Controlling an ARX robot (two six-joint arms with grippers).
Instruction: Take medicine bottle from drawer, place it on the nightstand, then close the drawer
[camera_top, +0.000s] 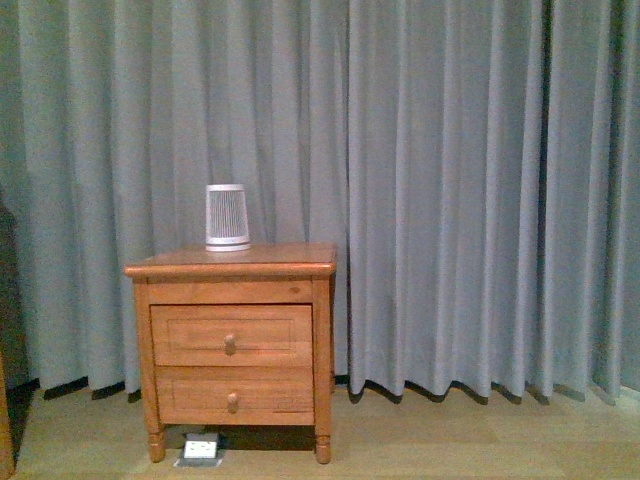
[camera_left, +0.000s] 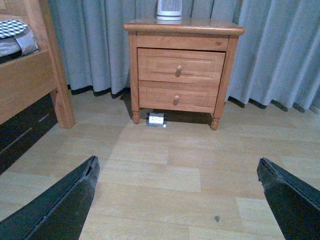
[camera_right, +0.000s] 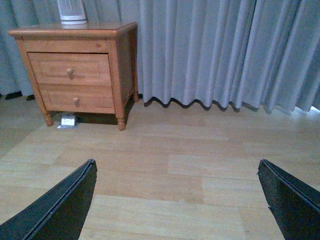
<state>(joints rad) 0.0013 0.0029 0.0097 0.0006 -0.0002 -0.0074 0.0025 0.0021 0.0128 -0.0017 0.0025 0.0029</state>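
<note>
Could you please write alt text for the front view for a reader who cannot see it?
A wooden nightstand stands before grey curtains, its upper drawer and lower drawer both shut. A ribbed white device sits on top; neither arm shows.

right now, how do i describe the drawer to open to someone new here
Against the grey curtain stands a small wooden nightstand with a ribbed white device on top. The drawer is the upper of its two, directly under the top, above its matching lower drawer.
</note>
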